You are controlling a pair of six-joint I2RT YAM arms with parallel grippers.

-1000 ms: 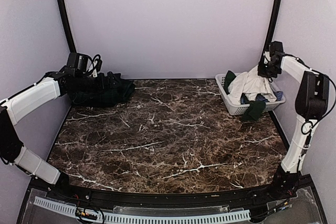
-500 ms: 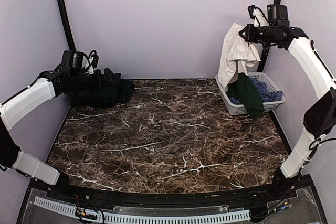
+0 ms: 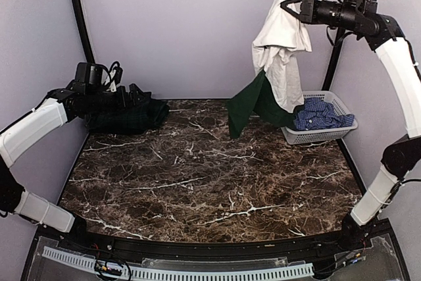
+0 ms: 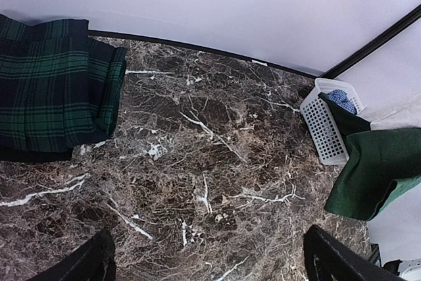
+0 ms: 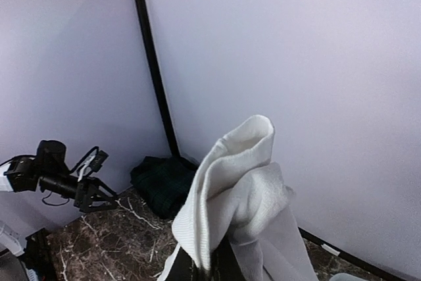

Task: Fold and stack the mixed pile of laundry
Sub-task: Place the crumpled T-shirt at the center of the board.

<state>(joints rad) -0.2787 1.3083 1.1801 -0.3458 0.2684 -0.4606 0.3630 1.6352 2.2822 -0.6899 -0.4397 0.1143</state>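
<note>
**1. Right gripper [image 3: 287,6].** Jaws pressed together, pinching 1 upper fold of the white garment [image 3: 279,51]. The arm is raised high at the far right, so the cloth hangs at full length. Its dark green panel [image 3: 247,106] hangs lowest, left of the basket [image 3: 342,129] and above the table [image 3: 197,182]. Whether the lower edge touches the basket contents cannot be told. Judged purpose: the height frees the garment from the pile and lets its own weight open the folds before it is laid flat.

**2. Left gripper [image 4: 209,240].** Fingers spread wide, holding nothing. It hovers at the far left, near the dark green plaid garment [image 4: 52,83], which lies folded on the table in the far-left corner. Judged purpose: this corner serves as the stack site, and the open tool is free to take a loose edge.

**3. Basket contents.** The blue-and-white check shirt [image 3: 322,113] lies crumpled in the basket at the far right, not yet folded.

**4. Next requirement (judgement).** Lower the hanging garment onto the centre of the table, then spread it with both tools. Risk: a 1-point pinch may slip.
</note>
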